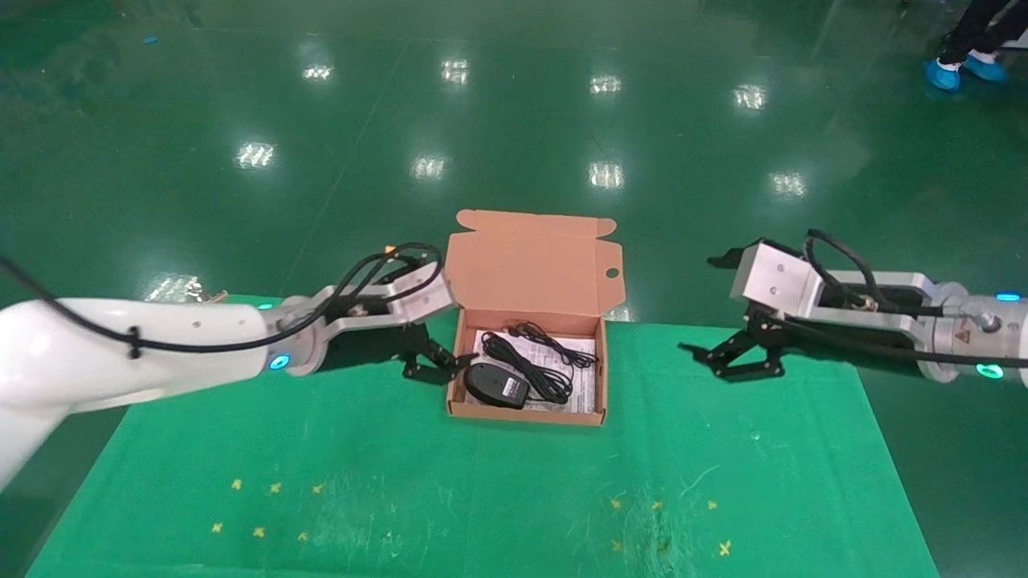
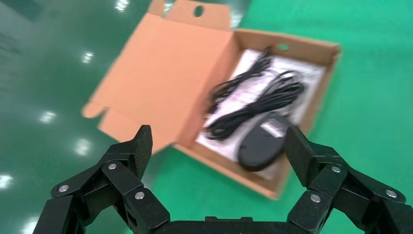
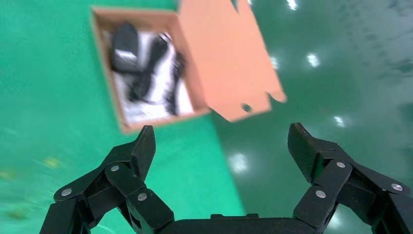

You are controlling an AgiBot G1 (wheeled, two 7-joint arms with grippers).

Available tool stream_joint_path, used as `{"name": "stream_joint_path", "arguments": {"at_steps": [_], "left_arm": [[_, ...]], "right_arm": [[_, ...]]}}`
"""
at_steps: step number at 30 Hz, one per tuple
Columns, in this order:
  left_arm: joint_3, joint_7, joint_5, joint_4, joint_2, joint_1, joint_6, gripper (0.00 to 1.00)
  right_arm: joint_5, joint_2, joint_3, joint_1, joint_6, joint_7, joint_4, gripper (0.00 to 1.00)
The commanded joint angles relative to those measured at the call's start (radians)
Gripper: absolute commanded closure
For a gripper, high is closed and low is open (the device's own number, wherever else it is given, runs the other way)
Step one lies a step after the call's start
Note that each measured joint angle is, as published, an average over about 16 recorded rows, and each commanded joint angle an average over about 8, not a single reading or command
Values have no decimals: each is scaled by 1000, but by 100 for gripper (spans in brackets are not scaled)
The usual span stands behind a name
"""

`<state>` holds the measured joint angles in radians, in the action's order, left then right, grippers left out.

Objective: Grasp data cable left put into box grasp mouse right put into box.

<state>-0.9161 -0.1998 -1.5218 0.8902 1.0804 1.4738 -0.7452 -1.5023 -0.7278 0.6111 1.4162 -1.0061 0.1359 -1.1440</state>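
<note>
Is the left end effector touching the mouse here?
Apart. The left wrist view shows the left end effector open, and the mouse lies farther off inside the box, untouched.

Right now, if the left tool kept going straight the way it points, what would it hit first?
Probably the box: the open left tool points at its near side wall, with the mouse just beyond. Its height over the wall is unclear.
</note>
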Motion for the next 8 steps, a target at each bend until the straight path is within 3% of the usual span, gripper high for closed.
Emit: {"name": "stream_joint_path", "arguments": {"at_steps": [1, 8], "left_arm": [[31, 1, 38, 19, -23, -19, -36, 0], [114, 2, 141, 70, -84, -71, -134, 0]], "right_arm": [[38, 6, -16, -17, -24, 3, -7, 0], [138, 21, -59, -61, -87, 9, -25, 0]]}}
